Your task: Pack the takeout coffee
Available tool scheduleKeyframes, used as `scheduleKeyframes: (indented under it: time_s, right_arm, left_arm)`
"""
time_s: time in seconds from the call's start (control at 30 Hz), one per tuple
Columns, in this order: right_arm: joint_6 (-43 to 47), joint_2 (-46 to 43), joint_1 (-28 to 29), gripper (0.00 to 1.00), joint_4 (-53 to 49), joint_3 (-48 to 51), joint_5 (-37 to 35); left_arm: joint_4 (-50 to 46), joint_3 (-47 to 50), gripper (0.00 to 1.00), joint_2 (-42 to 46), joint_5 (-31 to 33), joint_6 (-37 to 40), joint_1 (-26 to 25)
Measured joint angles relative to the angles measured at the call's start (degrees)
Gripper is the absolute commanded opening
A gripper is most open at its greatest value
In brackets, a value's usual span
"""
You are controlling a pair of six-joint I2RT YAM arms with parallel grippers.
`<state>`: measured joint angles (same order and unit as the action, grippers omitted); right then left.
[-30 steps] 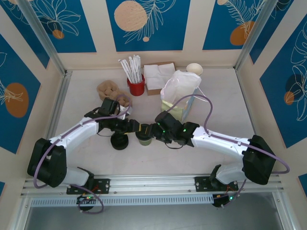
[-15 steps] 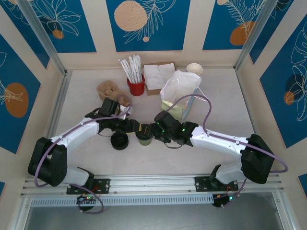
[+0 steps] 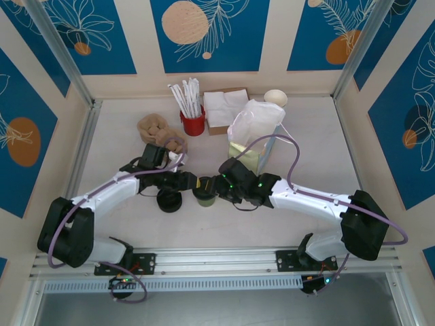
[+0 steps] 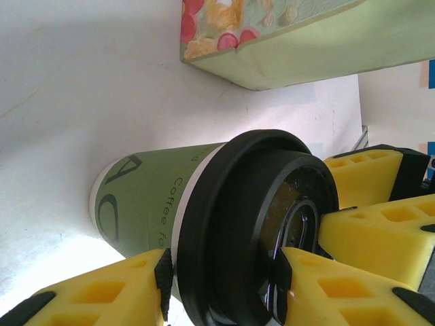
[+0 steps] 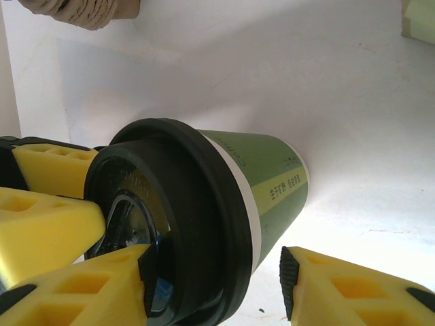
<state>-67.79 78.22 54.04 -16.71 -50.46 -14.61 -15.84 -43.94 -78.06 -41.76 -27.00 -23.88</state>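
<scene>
- Left fingers [image 4: 88, 302]: clamped on the rim of the takeout coffee [image 3: 204, 193]. One pad sits against the underside of the black lid [image 4: 231, 224]; the other lies across the lid's top.
- Right fingers [image 5: 353, 292]: parted. One lies on the lid top, and the other stands beside the green wall with a bright gap between pad and cup.
- The two pairs of fingers meet over the lid from 9 and 3 o'clock.
- Cup stands upright on the bench [image 3: 312, 136], at mid-bench towards the near edge.
- Containers:
  - Red cup [image 3: 194, 125], at 12 o'clock from the coffee, holds white wrapped sticks [image 3: 187, 95].
  - Plastic bag [image 3: 258, 119], at 1 o'clock, holds a pale green box [image 3: 243, 155].
  - Whether the coffee cup is filled cannot be told, as the lid is on.
- Look of the coffee: olive-green wall, a white line under the domed black lid, dark lettering.
- All-black round piece [image 3: 168, 200] lies just beside the coffee at 9 o'clock.
- Further back: napkins [image 3: 224, 105], pale stacked cups [image 3: 275, 97], and a brown paper lump [image 3: 156, 128].
- Left wrist view reads "Coffee" on the wall and shows a red and yellow print on the box.
- Right wrist view gives a lighter green stripe with small characters.
- Top view gives the layout, with the cup as a dark disc.
</scene>
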Motion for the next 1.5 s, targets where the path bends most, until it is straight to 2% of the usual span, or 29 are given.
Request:
scheduleKeyframes:
  time_s: [0.9,1.5]
  right_arm:
    - [-5.1,-0.7,-0.3,0.47,2.7,2.6,0.3]
    - [-5.6,-0.4,-0.4,0.47,3.3,2.4,0.8]
  left_arm:
    - [0.3,0.3,0.41,0.0,0.2,0.2,0.0]
    - [2.0,1.4,0.41,0.9,0.5,0.2,-0.6]
